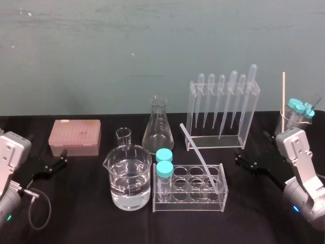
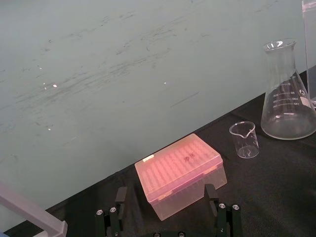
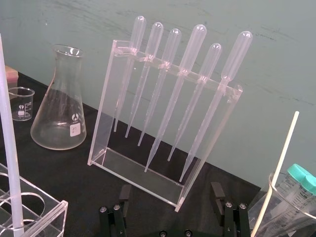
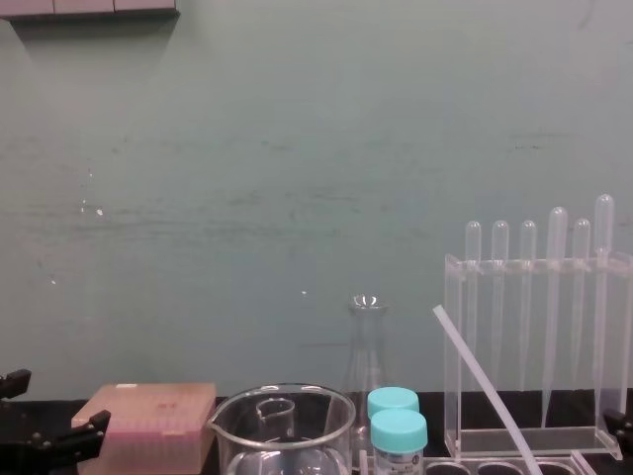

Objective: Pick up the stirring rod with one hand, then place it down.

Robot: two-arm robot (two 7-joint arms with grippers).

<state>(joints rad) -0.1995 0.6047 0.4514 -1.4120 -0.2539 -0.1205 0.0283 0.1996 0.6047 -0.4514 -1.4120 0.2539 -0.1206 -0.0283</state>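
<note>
The stirring rod (image 1: 199,154) is leaned in the tube rack (image 1: 188,204), with its upper end tilted toward 11 o'clock, probably so that it can be grasped easily. At 3 o'clock of the rack the right gripper (image 1: 238,158) is spread and empty. At 9 o'clock the left gripper (image 1: 65,157) is spread and empty too.

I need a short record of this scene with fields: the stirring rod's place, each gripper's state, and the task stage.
stirring rod: leaning tilted in the clear tube rack, untouched
left gripper: fingers open, low at the left, near the pink box
right gripper: fingers open, right of the tube rack, apart from the rod
task stage: rod not yet picked up
</note>
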